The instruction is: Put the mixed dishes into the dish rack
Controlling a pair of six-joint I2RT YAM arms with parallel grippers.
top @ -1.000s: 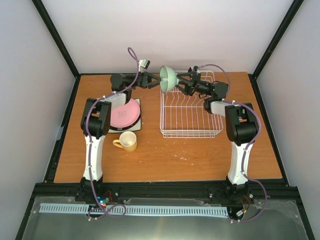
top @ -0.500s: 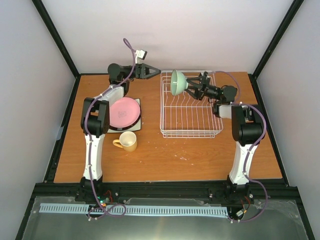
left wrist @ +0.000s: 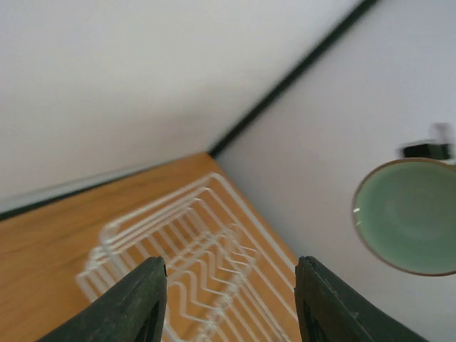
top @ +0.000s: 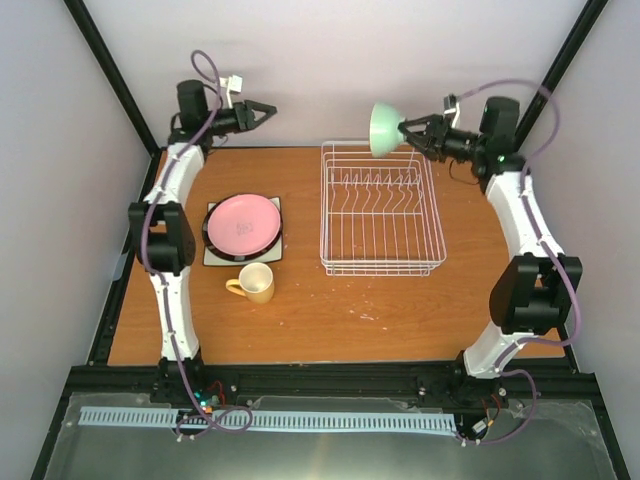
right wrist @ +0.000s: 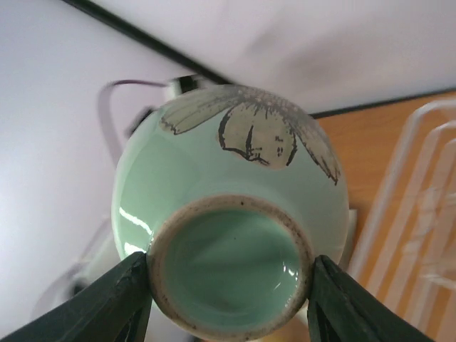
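Note:
My right gripper [top: 408,131] is shut on the foot ring of the mint-green bowl [top: 383,130], held on its side high above the far edge of the white wire dish rack [top: 381,208]. In the right wrist view the bowl's foot [right wrist: 231,267] sits clamped between both fingers. My left gripper [top: 268,109] is open and empty, raised high at the far left. The left wrist view shows the rack [left wrist: 185,249] below and the bowl [left wrist: 407,215] to the right. The pink plate [top: 243,224] lies on a black-rimmed plate on the white square plate [top: 215,257]. The yellow mug [top: 254,283] stands in front of them.
The black frame posts and the grey walls close in the wooden table [top: 330,310] at the back and sides. The rack holds no dishes.
Both arms have lifted and swung outward. The right gripper carried the bowl up and to the right over the rack's far edge; the left gripper moved up and left, away from it.

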